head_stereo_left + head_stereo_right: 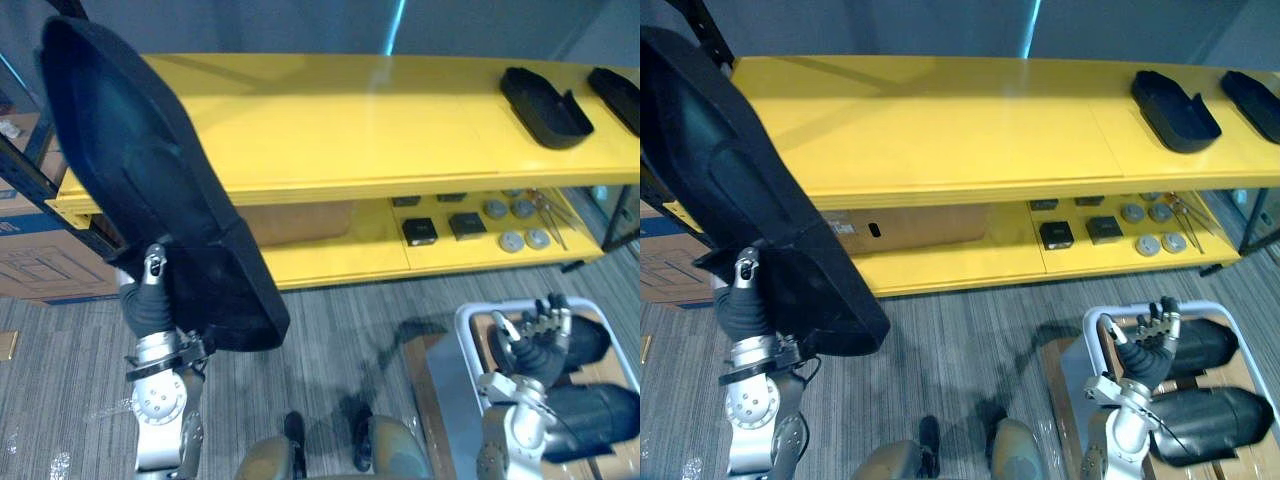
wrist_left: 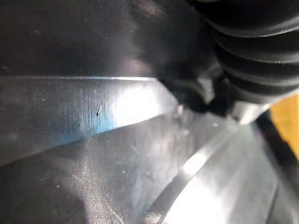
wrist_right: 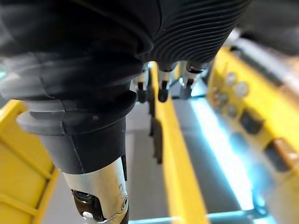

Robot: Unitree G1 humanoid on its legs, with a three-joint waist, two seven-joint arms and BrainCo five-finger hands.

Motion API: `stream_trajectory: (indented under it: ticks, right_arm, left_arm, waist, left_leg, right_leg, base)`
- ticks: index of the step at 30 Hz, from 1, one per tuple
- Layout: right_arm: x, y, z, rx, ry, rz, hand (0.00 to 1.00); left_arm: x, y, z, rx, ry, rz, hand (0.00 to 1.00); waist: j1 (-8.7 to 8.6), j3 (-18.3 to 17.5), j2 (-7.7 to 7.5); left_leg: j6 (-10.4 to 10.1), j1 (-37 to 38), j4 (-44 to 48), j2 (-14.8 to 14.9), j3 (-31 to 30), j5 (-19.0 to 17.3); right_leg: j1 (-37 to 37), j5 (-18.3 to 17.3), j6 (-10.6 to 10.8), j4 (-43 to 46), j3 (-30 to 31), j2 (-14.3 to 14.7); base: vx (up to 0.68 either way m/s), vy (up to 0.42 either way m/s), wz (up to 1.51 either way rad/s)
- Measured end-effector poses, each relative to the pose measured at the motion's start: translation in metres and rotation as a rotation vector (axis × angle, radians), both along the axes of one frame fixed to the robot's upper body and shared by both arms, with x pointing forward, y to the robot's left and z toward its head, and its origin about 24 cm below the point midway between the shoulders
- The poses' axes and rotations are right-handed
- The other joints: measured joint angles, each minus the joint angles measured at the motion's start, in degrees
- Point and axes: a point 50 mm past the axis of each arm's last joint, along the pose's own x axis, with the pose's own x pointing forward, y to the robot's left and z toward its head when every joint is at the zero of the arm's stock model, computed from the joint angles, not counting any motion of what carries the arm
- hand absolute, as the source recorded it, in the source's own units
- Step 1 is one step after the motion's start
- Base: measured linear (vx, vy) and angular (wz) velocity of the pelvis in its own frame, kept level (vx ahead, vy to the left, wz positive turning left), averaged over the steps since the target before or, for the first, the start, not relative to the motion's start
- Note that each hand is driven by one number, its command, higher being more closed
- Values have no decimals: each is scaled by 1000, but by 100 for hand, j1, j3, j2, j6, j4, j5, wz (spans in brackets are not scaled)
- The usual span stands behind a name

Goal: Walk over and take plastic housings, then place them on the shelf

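A large black plastic housing is raised upright at the left, in front of the left end of the yellow shelf. My left hand grips its left edge, thumb on the near face; its glossy surface lies close against the wrist. Two more black housings lie on the top shelf at the far right. My right hand hangs open and holds nothing, fingers relaxed, above a white cart with dark housings stacked in it.
The lower shelf level carries a cardboard box, small black boxes and several round silver discs. Cardboard boxes stand on the grey carpet at the left. A dark upright frame borders the shelf's left end.
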Motion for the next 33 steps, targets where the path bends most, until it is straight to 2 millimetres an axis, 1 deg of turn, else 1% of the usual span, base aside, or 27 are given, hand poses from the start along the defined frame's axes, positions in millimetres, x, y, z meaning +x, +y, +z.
stream_trajectory:
  ticks: [1,2,3,6,10,11,12,13,14,15,16,17,18,19,20,21,22,23,24,25,26,27,28,29,30,31,33]
  right_arm:
    - [0,0,3,-5,-10,4,0]
    - [0,4,8,-10,-34,20,0]
    - [2,4,12,-26,-46,41,0]
    - [3,2,15,-53,-47,68,0]
    - [3,2,14,-53,-37,77,0]
    - [3,2,14,-64,-31,74,0]
    - [3,2,15,-82,-23,65,0]
    - [2,1,15,-88,-18,63,0]
    - [3,0,15,-99,-13,66,0]
    - [3,-2,17,-123,-13,57,0]
    - [3,-6,19,-148,-8,54,0]
    - [3,-14,24,-201,-1,56,0]
    - [4,-19,29,-226,-12,52,0]
    - [4,-22,31,-232,-21,40,0]
    - [4,-28,35,-240,-37,14,0]
    - [5,-32,40,-254,-54,6,0]
    - [6,-34,43,-261,-61,1,0]
    - [8,-36,47,-273,-74,-2,0]
    - [10,-38,50,-281,-85,-2,0]
    - [11,-38,51,-285,-89,2,0]
    - [13,-38,54,-295,-97,12,0]
    - [15,-38,59,-312,-113,24,0]
    - [15,-35,58,-297,-113,28,0]
    - [13,-35,56,-291,-108,27,0]
    - [11,-31,51,-266,-94,38,0]
    - [11,-27,48,-248,-90,47,0]
    - [12,-18,43,-231,-81,86,0]
  left_arm:
    - [0,-2,0,5,2,-7,100]
    - [-2,-2,0,18,2,-18,100]
    - [-2,-5,-4,11,19,-30,100]
    - [-3,-19,-9,-14,38,-89,100]
    - [-4,-20,-9,-8,40,-105,100]
    - [-5,-18,-11,-10,46,-96,100]
    - [-8,-13,-13,-13,58,-77,100]
    - [-11,-10,-17,-29,77,-61,100]
    - [-15,-8,-21,-35,93,-43,100]
    - [-19,-1,-19,-12,95,-23,100]
    - [-18,-2,-21,-21,105,-23,100]
    - [-19,-2,-28,-35,146,-17,100]
    - [-19,0,-30,-30,159,-12,100]
    - [-18,1,-29,-23,153,-12,100]
    - [-15,1,-24,-6,133,-20,100]
    - [-11,0,-19,14,111,-35,100]
    - [-9,-1,-16,21,99,-43,100]
    - [-5,-1,-11,40,75,-61,100]
    - [-2,-3,-7,53,60,-74,100]
    - [0,-4,-5,56,57,-77,100]
    - [3,-4,-3,59,55,-82,100]
    - [8,-5,1,70,50,-92,100]
    - [13,-3,4,100,64,-106,100]
    - [16,-4,6,115,72,-116,100]
    - [22,-1,11,150,90,-123,100]
    - [26,1,12,167,112,-125,100]
    - [32,2,9,176,175,-128,100]
  waist:
    - [26,-35,-13]
    - [36,-132,-170]
    - [72,-205,-11]
    - [136,-432,414]
    - [137,-446,463]
    - [139,-438,480]
    - [135,-415,546]
    - [109,-476,603]
    - [102,-516,662]
    - [35,-473,501]
    - [16,-406,591]
    - [94,-337,698]
    - [122,-353,779]
    - [102,-350,797]
    - [31,-349,793]
    - [-3,-350,790]
    - [-6,-350,790]
    - [4,-349,789]
    - [-31,-350,791]
    - [-43,-351,793]
    - [-71,-359,805]
    - [-118,-389,850]
    - [-156,-389,775]
    - [-202,-391,715]
    - [-259,-404,556]
    - [-269,-415,469]
    - [-303,-443,388]
  left_leg:
    - [-56,-1,173,39,14,-158]
    - [-213,21,568,21,40,-546]
    - [-355,69,945,255,49,-910]
    - [-477,225,872,723,424,-1027]
    - [-562,592,570,864,602,-1022]
    - [-573,630,579,903,642,-1096]
    - [-632,691,610,945,688,-1230]
    - [-745,864,521,1106,978,-1261]
    - [-882,962,657,1214,1107,-1138]
    - [-776,511,2008,1250,1081,-1177]
    - [-595,189,2794,1408,955,-1072]
    - [-39,-435,4122,1593,698,-450]
    - [-48,-637,4329,1587,653,-457]
    - [-78,-700,4203,1534,686,-572]
    - [-118,-758,3571,1393,797,-755]
    - [-201,-723,2698,1234,850,-802]
    - [-239,-725,2329,1170,820,-780]
    - [-407,-719,1683,1079,756,-678]
    - [-581,-648,1154,1014,646,-530]
    - [-604,-581,879,978,632,-409]
    - [-577,-458,452,936,634,-129]
    - [-574,-352,34,916,622,594]
    - [-721,-175,-100,794,701,599]
    - [-699,-127,-188,732,736,611]
    - [-661,-40,-357,608,856,635]
    - [-649,-22,-382,560,927,629]
    - [-560,-6,-365,496,960,575]
  right_leg:
    - [33,309,-51,-261,-2,-2]
    - [153,1618,-179,-635,-2,-132]
    - [359,1383,129,-658,0,53]
    - [446,1313,-60,-762,-20,473]
    - [586,1099,-146,-674,5,647]
    - [550,954,-149,-504,15,671]
    - [414,694,-184,-111,-13,668]
    - [280,378,-287,531,-234,701]
    - [310,177,-380,832,-381,712]
    - [442,-421,-406,1022,-396,629]
    - [522,-469,-426,1103,-433,677]
    - [829,-519,-448,869,-335,740]
    - [984,-501,-475,671,-231,685]
    - [1051,-493,-488,579,-208,630]
    - [1170,-452,-500,413,-122,513]
    - [1221,-432,-481,309,-1,402]
    - [1222,-417,-452,271,67,366]
    - [1245,-348,-340,213,182,306]
    - [1335,-304,-268,144,284,283]
    - [1383,-282,-230,106,353,282]
    - [1418,-270,-171,91,434,283]
    - [1434,-323,-17,87,461,285]
    - [1483,-325,111,57,577,151]
    - [1485,-283,186,27,561,85]
    - [1487,-215,305,-106,559,-54]
    - [1497,-181,363,-188,551,-120]
    - [1579,-108,479,-353,524,-191]
  base:
    - [299,-211,10]
    - [446,-383,-3]
    - [424,-383,-15]
    - [256,-211,-27]
    - [75,-100,-18]
    - [-40,-77,-23]
    - [-16,-107,-24]
    - [53,-126,-16]
    - [168,-149,2]
    - [173,-146,9]
    - [176,-148,-2]
    - [160,-77,-36]
    - [193,-18,-39]
    - [260,33,-30]
    - [343,27,-16]
    - [335,45,-21]
    - [274,63,-43]
    - [269,116,-52]
    - [287,134,-58]
    - [300,154,-54]
    - [299,219,-58]
    - [317,278,-61]
    - [255,235,-41]
    - [182,223,-28]
    - [147,189,-20]
    - [168,213,-23]
    - [109,98,-9]
